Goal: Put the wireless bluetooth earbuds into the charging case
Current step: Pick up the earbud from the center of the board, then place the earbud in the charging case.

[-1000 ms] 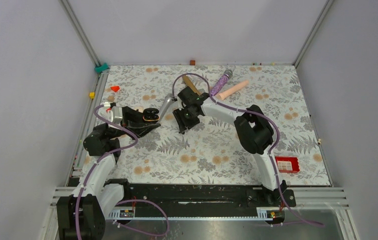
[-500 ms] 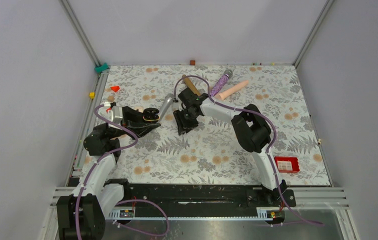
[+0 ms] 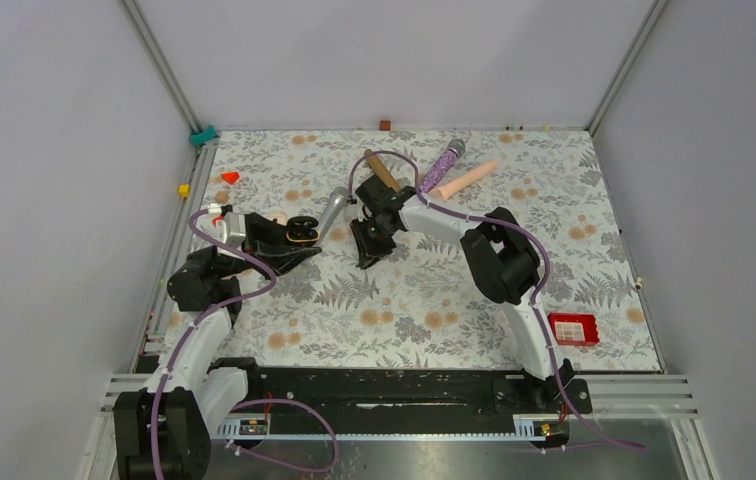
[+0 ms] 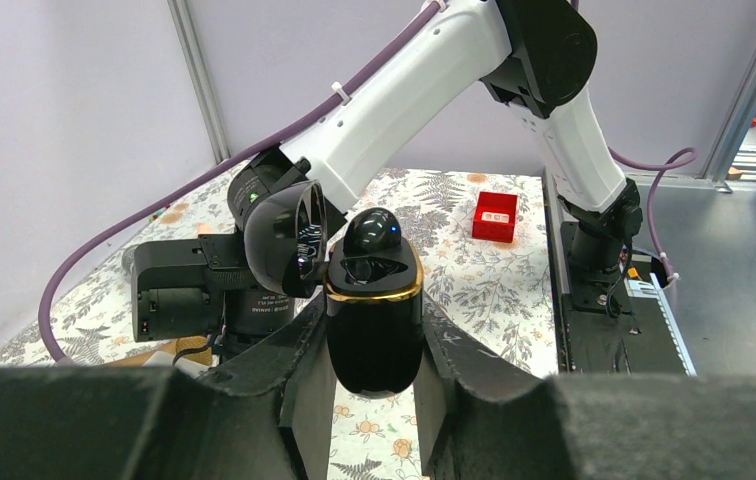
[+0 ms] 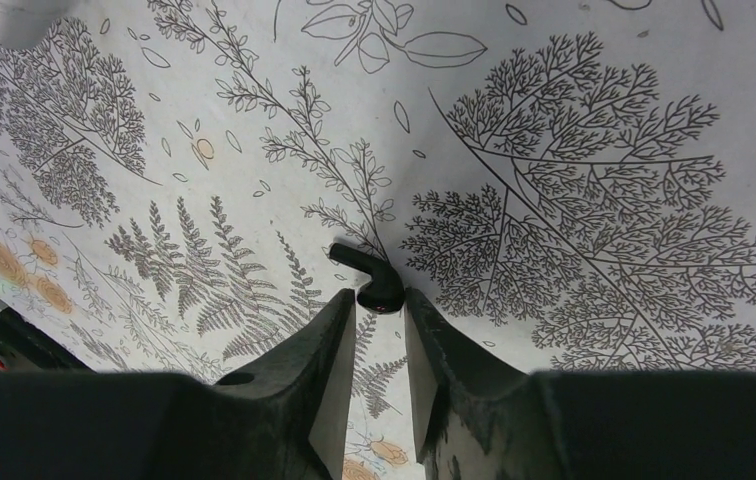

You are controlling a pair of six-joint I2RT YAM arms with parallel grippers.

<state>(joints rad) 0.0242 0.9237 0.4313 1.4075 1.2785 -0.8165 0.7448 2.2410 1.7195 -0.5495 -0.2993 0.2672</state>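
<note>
Black case (image 4: 374, 310) stands upright, clamped tight in the left pincer (image 4: 372, 345), lid (image 4: 284, 240) swung open so its sockets face up; one earbud (image 4: 372, 232) sits inside. The right pincer (image 5: 374, 300) straddles the other earbud (image 5: 364, 268) lying on the worktop (image 5: 604, 200), jaws narrow; whether they pinch it I cannot tell.

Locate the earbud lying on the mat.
In the right wrist view the earbud lies on the floral mat, its bulb between the right gripper's fingertips.
</note>
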